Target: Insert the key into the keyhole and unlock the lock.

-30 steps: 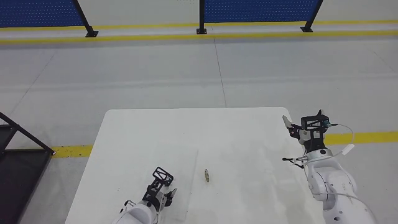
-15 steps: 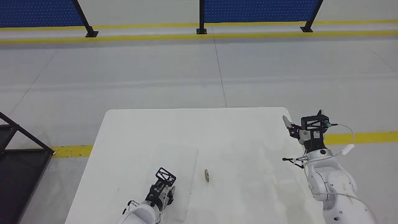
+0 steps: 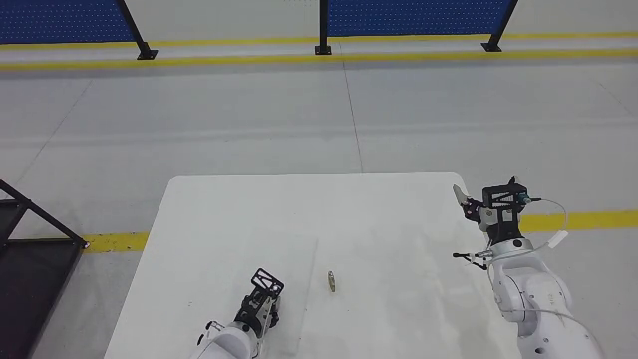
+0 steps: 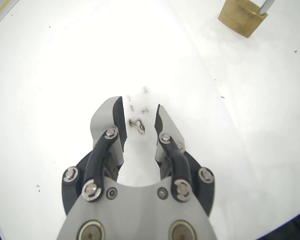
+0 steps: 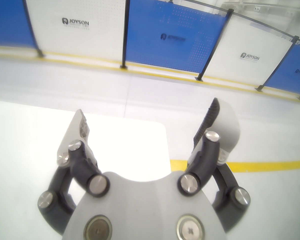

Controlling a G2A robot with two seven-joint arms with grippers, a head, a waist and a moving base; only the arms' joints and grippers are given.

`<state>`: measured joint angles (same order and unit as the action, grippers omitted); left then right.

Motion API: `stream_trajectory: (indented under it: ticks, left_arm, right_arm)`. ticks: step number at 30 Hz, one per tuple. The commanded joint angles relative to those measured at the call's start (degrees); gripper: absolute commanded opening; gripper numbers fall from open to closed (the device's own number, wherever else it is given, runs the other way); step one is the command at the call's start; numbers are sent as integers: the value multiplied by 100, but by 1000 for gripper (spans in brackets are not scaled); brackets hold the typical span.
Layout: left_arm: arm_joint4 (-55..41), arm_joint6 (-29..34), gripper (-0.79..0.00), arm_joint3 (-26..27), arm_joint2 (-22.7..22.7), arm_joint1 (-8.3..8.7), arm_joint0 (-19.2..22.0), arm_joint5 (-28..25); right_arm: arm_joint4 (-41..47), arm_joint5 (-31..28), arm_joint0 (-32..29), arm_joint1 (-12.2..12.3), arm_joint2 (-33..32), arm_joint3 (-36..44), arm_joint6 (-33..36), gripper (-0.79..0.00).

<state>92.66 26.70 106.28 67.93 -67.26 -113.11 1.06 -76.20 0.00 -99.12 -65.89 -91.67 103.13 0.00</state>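
Left jaws spread either side of the key [image 4: 138,125], its blade lost in glare; padlock [image 4: 242,17] nearby; right jaws spread.

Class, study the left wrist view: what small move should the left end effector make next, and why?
Probably ease the left end effector down so its open fingers straddle the small silver metal key. The key lies flat on the white table, framed between the fingers and not yet gripped, while the brass padlock waits farther off.
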Motion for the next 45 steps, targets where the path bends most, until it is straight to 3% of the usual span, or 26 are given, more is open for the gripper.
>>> stream_trajectory:
  ticks: [1,10,31,36,45]
  left_arm:
    - [24,0,-508,10,6,3,-13,-7]
    - [74,5,-585,37,33,11,-42,7]
    - [107,72,-653,-19,-1,7,19,-21]
    - [103,45,-705,10,23,10,-1,-12]
    - [117,15,-696,91,81,21,-75,17]
  right_arm:
    - [0,0,0,0,0,0,0,0]
    - [0,0,0,0,0,0,0,0]
    - [0,0,0,0,0,0,0,0]
    - [0,0,0,0,0,0,0,0]
    - [0,0,0,0,0,0,0,0]
